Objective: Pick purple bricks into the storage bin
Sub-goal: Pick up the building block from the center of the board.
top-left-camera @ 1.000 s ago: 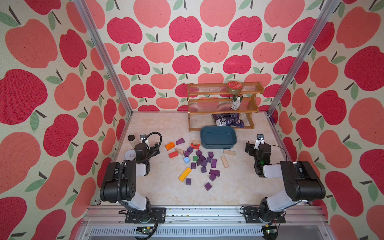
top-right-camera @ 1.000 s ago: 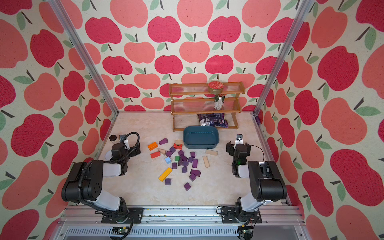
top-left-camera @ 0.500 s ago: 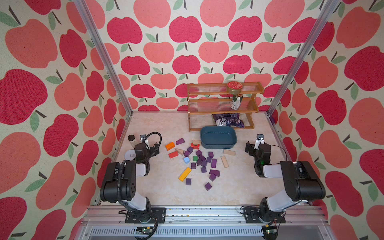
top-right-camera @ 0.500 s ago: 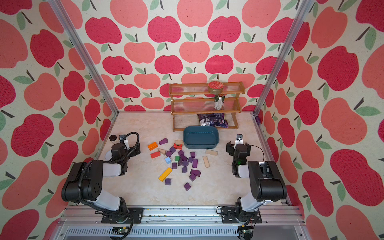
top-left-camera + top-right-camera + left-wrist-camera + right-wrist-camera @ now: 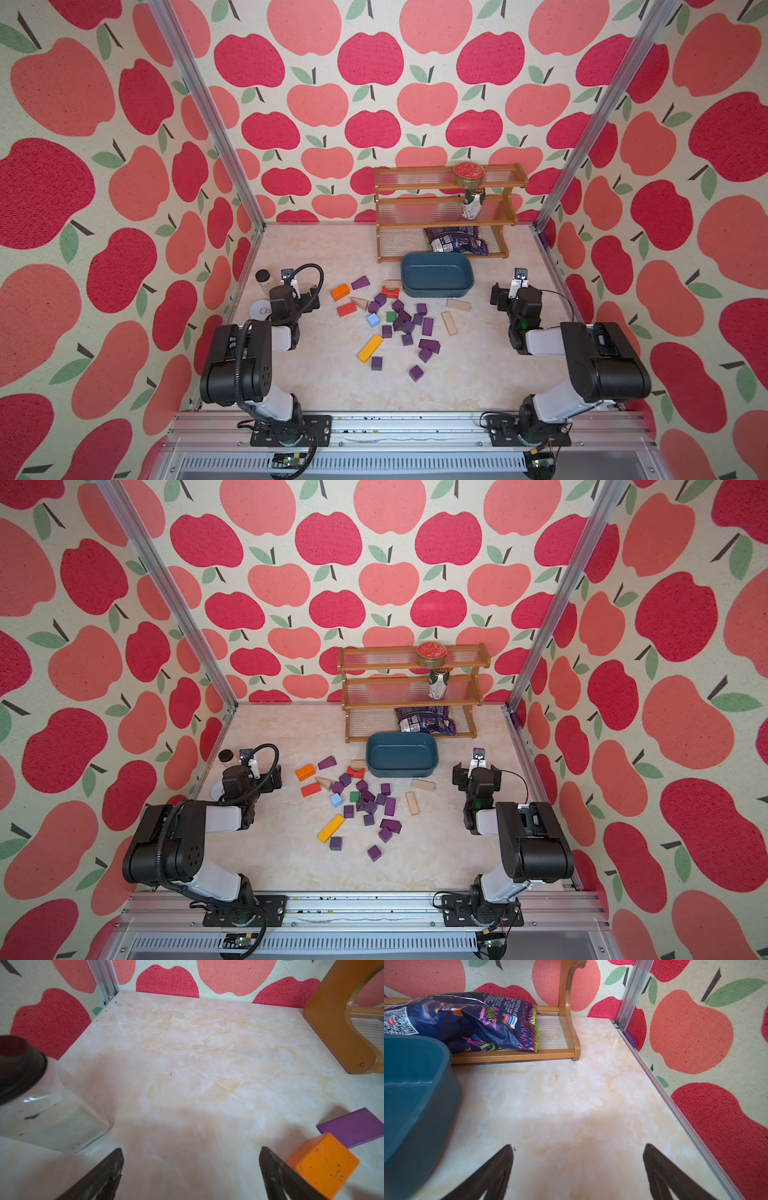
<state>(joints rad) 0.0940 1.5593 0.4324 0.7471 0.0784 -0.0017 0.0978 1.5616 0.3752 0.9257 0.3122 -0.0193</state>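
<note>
At left wrist: orange block (image 5: 324,1165) | at right wrist: storage bin (image 5: 415,1084) (corner)

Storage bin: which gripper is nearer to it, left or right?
Right. The right gripper is just off the storage bin's end. The left gripper is farther away on the opposite side, beyond the orange block.

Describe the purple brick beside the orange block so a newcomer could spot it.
Find the teal storage bin in front of the wooden rack. On the robot's left of it sits the orange block, and the purple brick lies beyond that, farther from the robot. Unlike the clustered purple cubes, it is long and lies apart.
</note>
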